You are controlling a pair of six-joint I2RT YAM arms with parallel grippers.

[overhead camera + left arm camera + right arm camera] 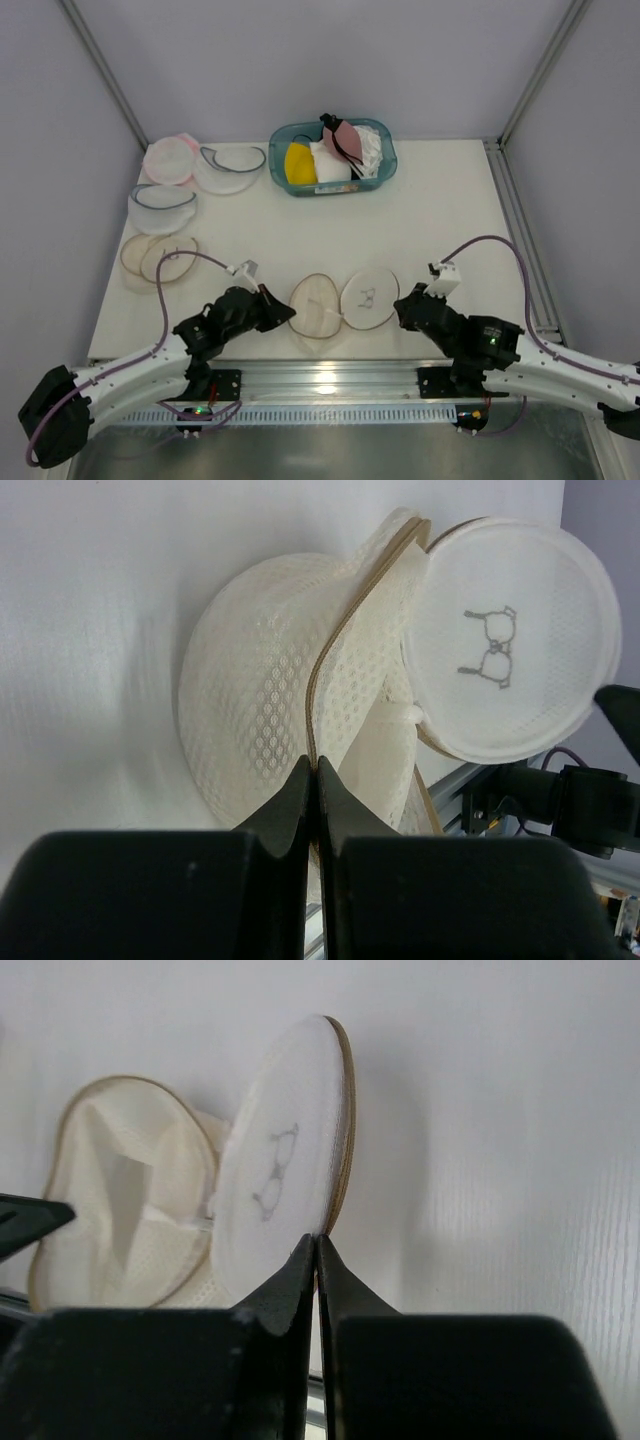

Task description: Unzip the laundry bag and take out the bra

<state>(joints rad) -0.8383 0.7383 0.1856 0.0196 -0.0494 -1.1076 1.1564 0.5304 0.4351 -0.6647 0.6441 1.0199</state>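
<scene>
The laundry bag [340, 302] lies unzipped near the front middle of the table, spread into two round halves. The right half [370, 297] shows the small bra drawing. My left gripper [284, 309] is shut on the tan rim of the left half [270, 700]. My right gripper [402, 304] is shut on the rim of the right half [285, 1180]. The open left half [120, 1200] shows no bra inside. The dusty-pink bra [346, 138] with black straps lies on top of the blue basket at the back.
The blue basket [386, 168] also holds a yellow bra [298, 163] and white bras [330, 160]. At the left lie blue-rimmed mesh rounds [230, 168], [162, 208], a pink mesh round [168, 158] and tan-rimmed rounds [160, 258]. An aluminium rail [330, 378] runs along the near edge.
</scene>
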